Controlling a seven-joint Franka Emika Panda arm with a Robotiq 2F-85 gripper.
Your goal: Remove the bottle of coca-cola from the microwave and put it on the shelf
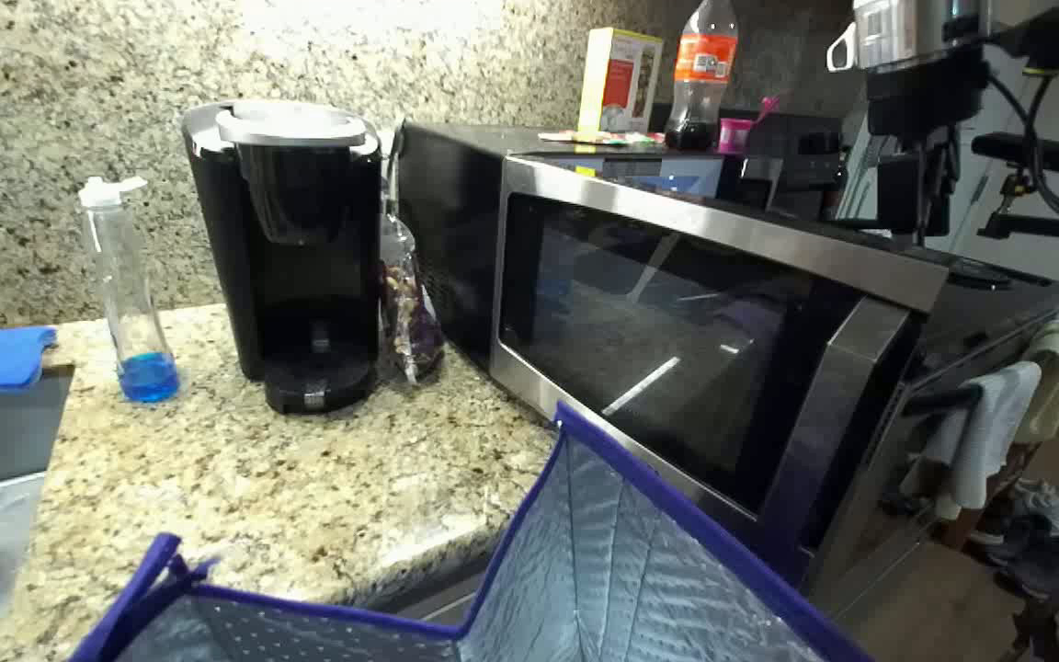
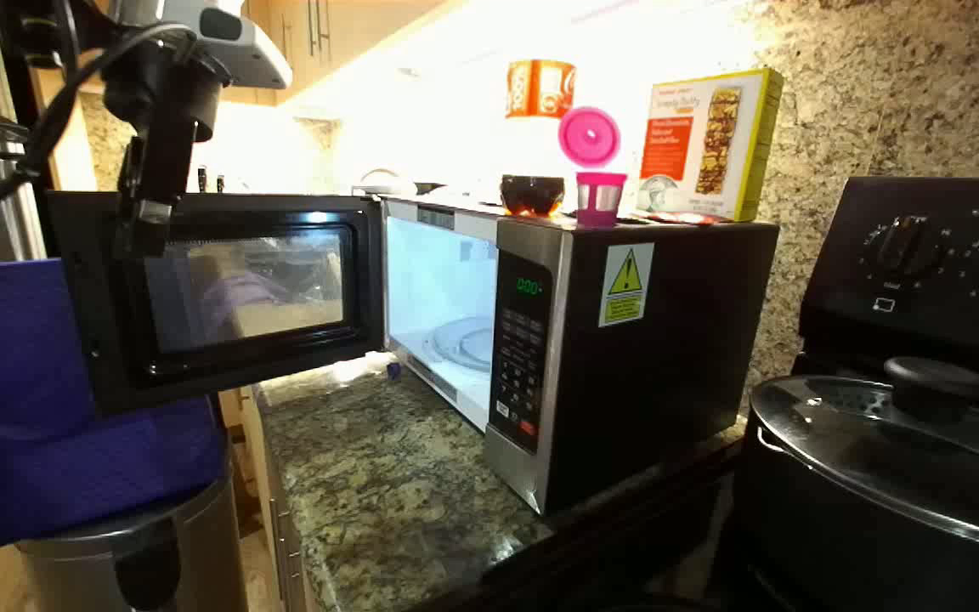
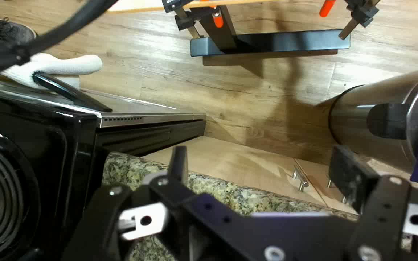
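Observation:
The coca-cola bottle (image 1: pixel 702 64) stands upright on top of the microwave (image 1: pixel 447 230), with a red label and a little dark drink. In an exterior view its label (image 2: pixel 539 89) shows but bright light washes out its clear part. The microwave (image 2: pixel 659 365) has its door (image 2: pixel 226 289) swung wide open. Its lit inside shows a glass turntable (image 2: pixel 460 340); the control panel hides part of it. My gripper (image 1: pixel 917 202) hangs pointing down near the open door's outer end (image 2: pixel 145 234), apart from the bottle. In the wrist view the gripper (image 3: pixel 267 168) is open and empty. I cannot identify a shelf.
A pink cup (image 2: pixel 598 200) and a snack box (image 2: pixel 702 144) stand close to the bottle. A coffee maker (image 1: pixel 309 230) and a blue-liquid bottle (image 1: pixel 145 368) stand on the counter. A purple bag (image 2: pixel 73 425) sits by the door. A lidded pot (image 2: pixel 889 510) is on the stove.

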